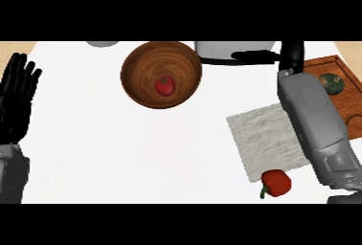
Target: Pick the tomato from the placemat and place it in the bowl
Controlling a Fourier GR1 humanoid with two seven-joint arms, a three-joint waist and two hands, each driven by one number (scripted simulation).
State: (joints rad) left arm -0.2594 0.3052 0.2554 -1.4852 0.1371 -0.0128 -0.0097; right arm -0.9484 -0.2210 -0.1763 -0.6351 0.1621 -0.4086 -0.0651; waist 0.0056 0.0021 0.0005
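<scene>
A small red tomato (164, 86) lies inside the brown wooden bowl (141, 67) at the top centre of the counter. The pale textured placemat (268, 136) lies to the right of centre with nothing on its visible part. My right forearm crosses the placemat's right side. My right hand (291, 55) is up at the far edge, to the right of the bowl and apart from it, fingers relaxed and holding nothing. My left hand (17, 93) rests open at the left edge, fingers up.
A red bell pepper (276, 183) sits just off the placemat's near corner. A wooden cutting board (341, 103) with a round green vegetable (330, 82) lies at the right edge. A white vessel (226, 48) stands behind the bowl, and a grey object (105, 43) shows at the top.
</scene>
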